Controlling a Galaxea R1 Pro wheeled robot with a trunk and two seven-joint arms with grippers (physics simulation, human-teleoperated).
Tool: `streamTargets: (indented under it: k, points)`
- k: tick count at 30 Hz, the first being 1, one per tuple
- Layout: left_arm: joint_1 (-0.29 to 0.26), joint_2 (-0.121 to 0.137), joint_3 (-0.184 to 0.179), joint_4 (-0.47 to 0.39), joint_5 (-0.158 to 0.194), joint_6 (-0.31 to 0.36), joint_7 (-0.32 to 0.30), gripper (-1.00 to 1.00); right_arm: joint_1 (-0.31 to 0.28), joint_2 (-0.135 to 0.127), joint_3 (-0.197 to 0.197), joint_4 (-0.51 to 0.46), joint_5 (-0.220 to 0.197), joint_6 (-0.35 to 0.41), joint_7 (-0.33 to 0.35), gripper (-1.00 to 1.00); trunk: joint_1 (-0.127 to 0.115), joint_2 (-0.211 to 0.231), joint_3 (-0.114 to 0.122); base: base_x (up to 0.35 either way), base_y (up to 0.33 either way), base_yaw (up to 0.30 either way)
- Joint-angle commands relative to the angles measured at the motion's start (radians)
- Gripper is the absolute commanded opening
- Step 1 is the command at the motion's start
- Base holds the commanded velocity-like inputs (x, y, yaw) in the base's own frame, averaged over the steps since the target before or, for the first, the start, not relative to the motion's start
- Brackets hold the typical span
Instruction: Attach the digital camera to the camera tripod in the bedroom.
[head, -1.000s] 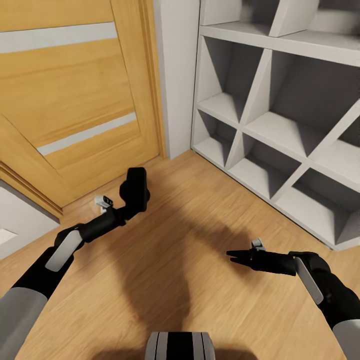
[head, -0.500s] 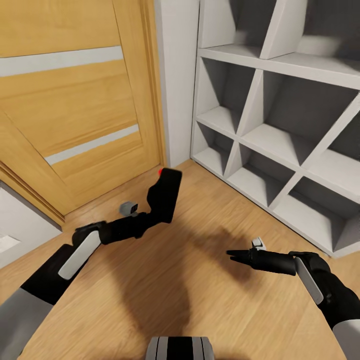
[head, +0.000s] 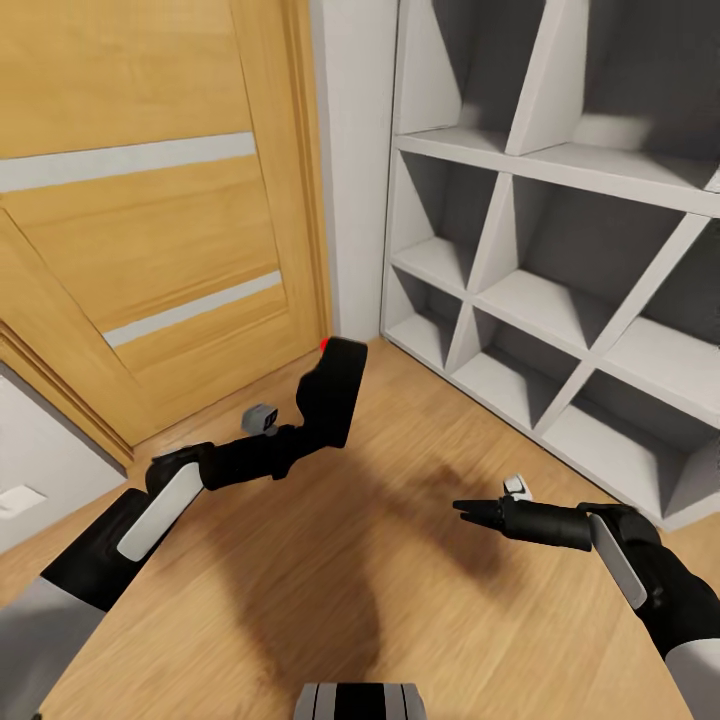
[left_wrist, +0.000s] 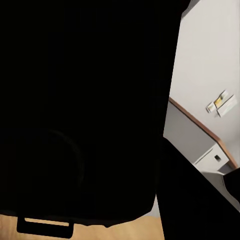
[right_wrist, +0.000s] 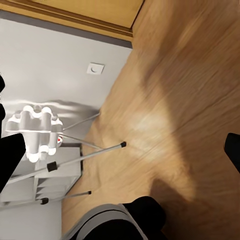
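Observation:
In the head view the digital camera (head: 332, 392), a black boxy body with a small red dot at its top corner, is held above the wood floor in front of the door, and my left gripper (head: 300, 432) is shut on its lower end. Its dark body takes up most of the left wrist view (left_wrist: 80, 100). My right gripper (head: 460, 509) hovers open and empty over the floor at the right, pointing left; its fingertips (right_wrist: 233, 150) sit at the edges of the right wrist view. The camera tripod's legs show at the left of the right wrist view.
A wooden door (head: 150, 230) with grey stripes stands at the left, and a white shelf unit (head: 560, 300) with slanted dividers at the right. A white flower-shaped lamp (right_wrist: 32, 125) stands by a grey wall, near my base (right_wrist: 115, 220).
My left arm swung the camera right and slightly forward, turning it so the red dot shows. The head view has tilted, shifting door and shelf downward. The right arm stayed put.

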Motion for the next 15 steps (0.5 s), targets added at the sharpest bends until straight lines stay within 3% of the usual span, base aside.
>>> streamTargets:
  k: [1,15]
  points:
    - [-0.001,0.001,-0.002,0.000,0.007,0.005,-0.001,-1.00,-0.001,-0.001,0.002,0.000,-0.002,0.003,0.001,1.00,-0.001,0.000,0.003,0.000,0.000,0.000]
    - [-0.001,0.001,-0.002,0.000,0.007,0.006,-0.001,-1.00,-0.001,-0.001,0.002,0.000,-0.002,0.003,-0.001,1.00,-0.007,0.003,0.057,0.000,0.000,0.000]
